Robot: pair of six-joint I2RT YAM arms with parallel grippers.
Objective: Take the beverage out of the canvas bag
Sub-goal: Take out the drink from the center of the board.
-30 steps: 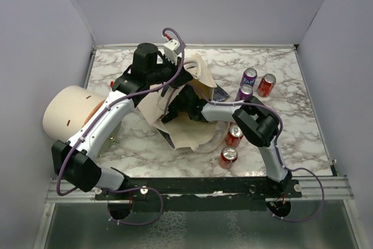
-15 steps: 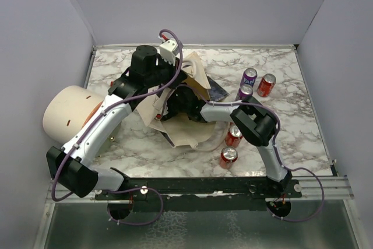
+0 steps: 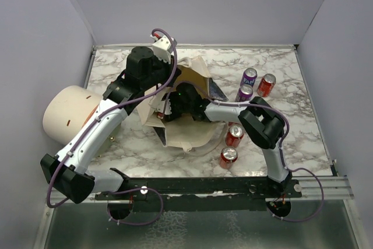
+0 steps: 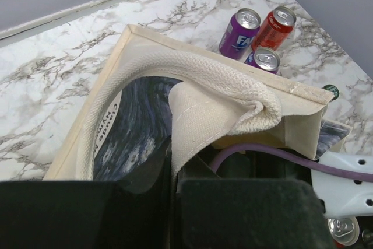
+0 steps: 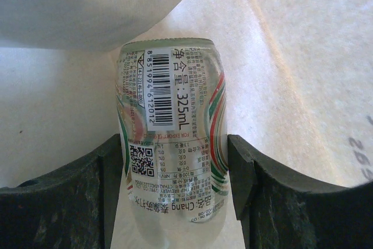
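Now the step in hand is the pull-out, and it looks ready to begin. The right end effector (image 5: 175, 188) is deep inside the tall cream-beige canvas bag (image 3: 189, 131), which sits slumped on the white marble-pattern table (image 3: 291, 126). Its two black pads (image 5: 87, 202) lie against both sides of a pale silvery beverage can with a barcode label and red and green stripes (image 5: 172, 121); I judge that it grasps the can, on the half nearer to the wrist. The can lies on its side on the inner cloth, so the beverage is inside the bag, not yet out. The left end effector (image 4: 173, 188) is clenched on the cream woven loop handle (image 4: 192, 68) and holds the mouth of the bag lifted and open. To do this well, I think the right arm should draw back slowly along the line of its own reach, straight through the open mouth, so that the far end of the can does not catch a fold of cloth. Because the grip is not at the middle, the can may swing; a firm hold and no sudden turn are better. The left end effector should not let go during the pull, otherwise the cloth can fall on the can or the whole bag can slide with it. Outside, one small red drink can (image 3: 234, 135) stands very near the right arm's elbow, so the elbow needs care when it goes back.
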